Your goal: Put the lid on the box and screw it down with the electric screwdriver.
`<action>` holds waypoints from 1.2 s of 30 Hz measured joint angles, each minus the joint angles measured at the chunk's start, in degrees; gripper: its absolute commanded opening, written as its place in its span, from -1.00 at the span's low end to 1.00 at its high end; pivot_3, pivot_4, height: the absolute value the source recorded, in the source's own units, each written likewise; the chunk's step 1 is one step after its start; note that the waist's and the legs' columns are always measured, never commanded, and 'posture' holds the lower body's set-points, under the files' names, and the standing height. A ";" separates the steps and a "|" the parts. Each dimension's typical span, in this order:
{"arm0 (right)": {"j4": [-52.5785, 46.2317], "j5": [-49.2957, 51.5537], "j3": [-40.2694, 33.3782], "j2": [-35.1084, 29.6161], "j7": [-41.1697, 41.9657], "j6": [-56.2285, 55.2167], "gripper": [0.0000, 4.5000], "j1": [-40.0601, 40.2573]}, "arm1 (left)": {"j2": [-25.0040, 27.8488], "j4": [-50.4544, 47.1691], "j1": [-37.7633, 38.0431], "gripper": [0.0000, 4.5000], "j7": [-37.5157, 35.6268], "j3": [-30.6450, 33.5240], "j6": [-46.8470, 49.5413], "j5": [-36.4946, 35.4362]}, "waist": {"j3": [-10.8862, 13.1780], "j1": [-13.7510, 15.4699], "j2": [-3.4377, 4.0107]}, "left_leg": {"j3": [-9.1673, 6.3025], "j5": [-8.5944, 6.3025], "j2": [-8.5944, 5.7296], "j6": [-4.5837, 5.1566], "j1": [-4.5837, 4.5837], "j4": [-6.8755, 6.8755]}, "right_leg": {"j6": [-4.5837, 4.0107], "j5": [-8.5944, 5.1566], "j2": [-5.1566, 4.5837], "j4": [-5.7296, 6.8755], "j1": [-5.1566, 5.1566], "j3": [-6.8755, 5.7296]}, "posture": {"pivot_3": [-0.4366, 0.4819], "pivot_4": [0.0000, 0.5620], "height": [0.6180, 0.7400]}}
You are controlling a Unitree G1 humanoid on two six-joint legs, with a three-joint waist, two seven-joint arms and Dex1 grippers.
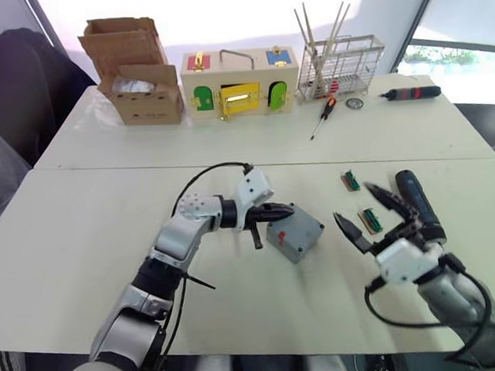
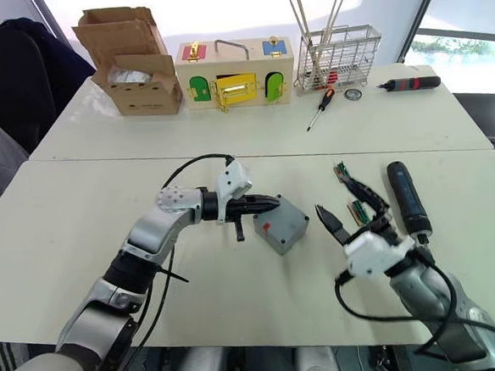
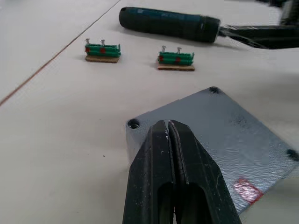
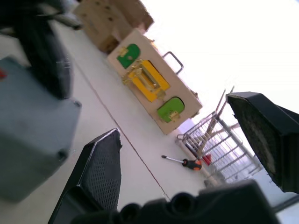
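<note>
The small grey box (image 1: pixel 295 233) stands mid-table with a red mark (image 3: pixel 245 189) on its top. The lid (image 3: pixel 224 126) lies flat on top of it, corner screw holes showing. My left gripper (image 1: pixel 285 209) is shut with nothing held, its tips over the lid's back-left edge. To the right of the box my right gripper (image 1: pixel 358 207) hangs open well above the table. The black electric screwdriver (image 1: pixel 418 201) lies flat just beyond its outer finger, untouched.
Two green terminal blocks (image 1: pixel 351 180) (image 1: pixel 370 219) lie between the box and the electric screwdriver. At the back stand a cardboard carton (image 1: pixel 136 70), a wooden box with coloured doors (image 1: pixel 239 84) and a wire rack (image 1: pixel 339 64). A manual screwdriver (image 1: pixel 323 116) and a black pen-like tool (image 1: pixel 411 93) lie nearby.
</note>
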 measured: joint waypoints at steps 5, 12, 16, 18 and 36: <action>-5.50 21.22 0.42 4.79 10.28 19.52 -0.01 -7.51 | 3.57 -8.23 -2.45 -1.00 1.07 6.83 11.33 -6.95 | 0.51 -0.02 0.23 | -0.04 0.02 0.01 -0.03 -0.03 0.00 | 0.01 0.00 -0.01 0.09 -0.07 0.00 | -0.05 -0.47 0.92; -9.62 39.19 -1.13 6.27 16.44 40.12 -0.99 -13.64 | 7.98 -11.76 -4.45 -1.00 8.18 13.39 19.87 -10.14 | 0.62 -0.02 0.38 | -0.08 0.02 -0.05 -0.05 -0.03 -0.01 | 0.02 0.01 -0.02 0.11 -0.09 -0.01 | -0.05 -0.47 0.92; -10.29 53.01 -5.81 -4.51 26.73 53.48 -0.99 -16.22 | 10.51 -11.56 0.03 -1.00 11.62 12.53 20.02 -7.33 | 0.76 0.16 0.51 | -0.09 0.02 -0.06 -0.04 -0.06 -0.03 | 0.02 0.01 -0.03 0.09 -0.09 -0.02 | -0.05 -0.47 0.92; -10.36 58.26 -6.83 -11.27 33.70 59.56 -0.99 -16.02 | 10.54 -10.80 1.99 -1.00 11.97 11.02 18.91 -5.89 | 0.84 0.24 0.44 | -0.15 0.02 -0.06 -0.04 -0.14 -0.03 | 0.02 0.01 -0.05 0.01 -0.09 -0.02 | -0.05 -0.47 0.92; -9.35 54.83 5.08 -21.72 47.60 68.06 -0.99 -15.24 | 4.07 -0.51 1.58 -1.00 9.22 1.20 7.83 0.98 | 0.95 0.09 0.30 | -0.13 0.29 -0.12 -0.51 -1.06 0.14 | 0.03 0.05 -0.17 0.20 -1.10 -0.03 | -0.05 -0.47 0.92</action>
